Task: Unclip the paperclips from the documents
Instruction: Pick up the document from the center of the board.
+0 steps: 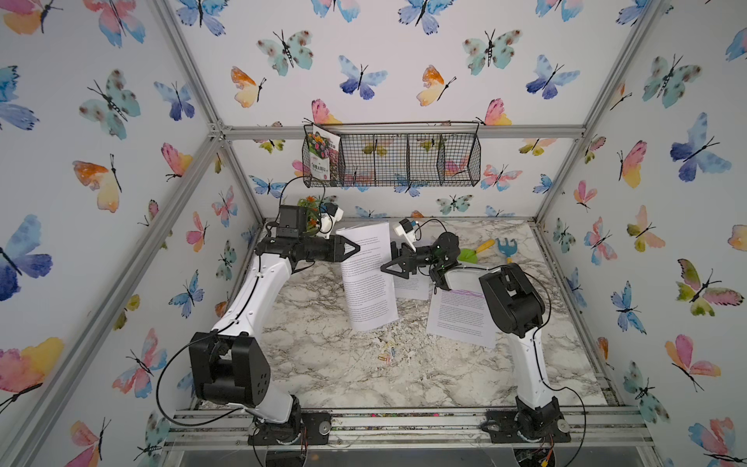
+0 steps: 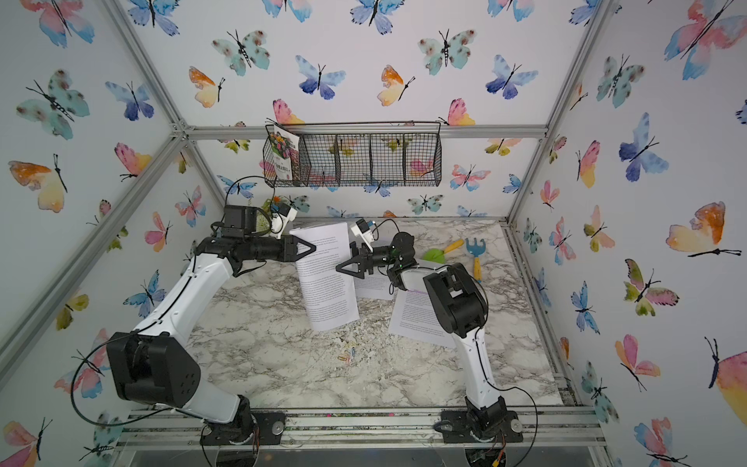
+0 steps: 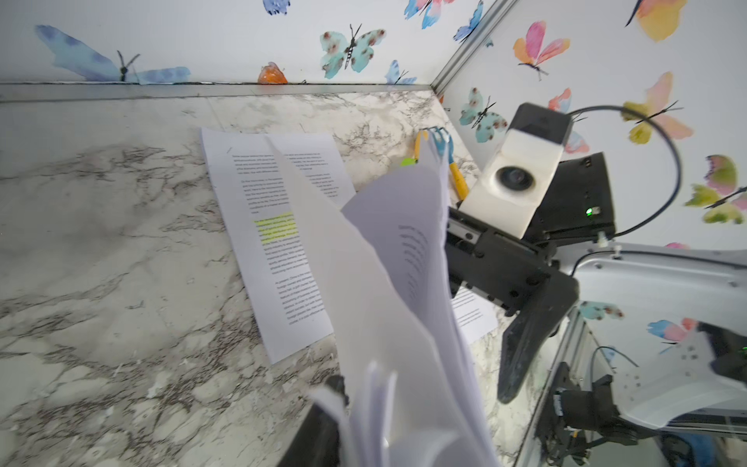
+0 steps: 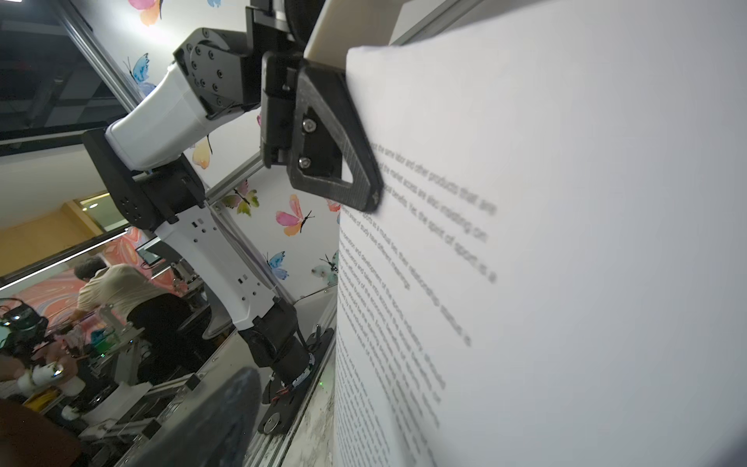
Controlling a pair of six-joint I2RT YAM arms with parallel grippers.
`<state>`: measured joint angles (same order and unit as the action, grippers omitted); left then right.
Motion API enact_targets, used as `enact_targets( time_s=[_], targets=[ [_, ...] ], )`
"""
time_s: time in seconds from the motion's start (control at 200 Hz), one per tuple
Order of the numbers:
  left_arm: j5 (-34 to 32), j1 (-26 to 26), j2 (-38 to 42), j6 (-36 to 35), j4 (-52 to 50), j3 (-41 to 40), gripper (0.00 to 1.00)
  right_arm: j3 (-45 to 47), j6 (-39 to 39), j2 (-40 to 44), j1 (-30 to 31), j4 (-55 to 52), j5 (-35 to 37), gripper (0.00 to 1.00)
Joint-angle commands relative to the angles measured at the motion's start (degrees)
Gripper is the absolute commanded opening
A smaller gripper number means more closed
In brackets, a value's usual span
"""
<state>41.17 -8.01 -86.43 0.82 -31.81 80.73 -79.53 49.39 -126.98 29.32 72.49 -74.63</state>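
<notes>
1. Several tiny coloured wire paperclips (image 1: 385, 357) are lying loose on the marbled tabletop (image 1: 323, 376), lower centre in both top views, so some unclipping is looking done.
2. The left gripper (image 1: 355, 247) is pinching the upper left corner of the unhighlighted white text document (image 1: 370, 283), which is hanging mid-frame.
3. The right gripper (image 1: 393, 271) is hovering just right of it, jaws apart and empty.
4. The yellow-highlighted document (image 3: 275, 242) and the purple-highlighted document (image 1: 461, 319) are lying flat. No remaining clip is showing, though hidden edges are leaving that unsure.

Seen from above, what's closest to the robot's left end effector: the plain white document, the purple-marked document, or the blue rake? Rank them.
1. plain white document: clamped in the left end effector, hanging from it.
2. purple-marked document: lying flat, off to the right.
3. blue rake: far back right.
</notes>
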Motion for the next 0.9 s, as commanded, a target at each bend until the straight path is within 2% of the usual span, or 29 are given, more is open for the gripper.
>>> enact_targets(
  time_s=[0.0,0.085,0.13,0.22,0.315,0.456,0.621,0.896],
  targets=[
    [-9.57,0.07,6.47,-3.45,0.93,-2.14,0.33,0.58,-17.13,6.76,-2.23,-16.81,2.52,0.97],
    [-12.61,0.01,8.90,-3.30,3.83,-3.92,0.31,-4.77,-40.88,10.42,-2.24,-45.70,6.95,0.98],
    [-14.62,-0.27,9.37,-3.88,3.78,-3.59,0.29,-8.84,-50.33,10.94,-2.25,-58.10,8.72,0.98],
    [-17.31,-1.11,9.54,-5.49,2.93,-2.51,0.28,-16.91,-63.90,11.04,-2.25,-76.51,15.14,0.98],
    [-18.78,-2.41,9.61,-6.94,2.63,-2.41,0.28,-24.17,-73.10,10.40,-2.17,-89.52,19.14,0.98],
    [-23.16,-6.09,9.88,-9.64,2.13,-2.80,0.29,-24.98,-77.80,12.97,-1.43,-92.75,24.10,0.98],
    [-27.47,-10.96,9.45,-12.55,1.30,-3.67,0.29,-26.05,-86.76,14.34,1.92,-98.91,30.97,0.98],
    [-34.09,-18.24,7.54,-16.97,0.71,-4.25,0.28,-23.33,-88.15,16.67,4.25,-95.59,39.43,0.98]
  ],
)
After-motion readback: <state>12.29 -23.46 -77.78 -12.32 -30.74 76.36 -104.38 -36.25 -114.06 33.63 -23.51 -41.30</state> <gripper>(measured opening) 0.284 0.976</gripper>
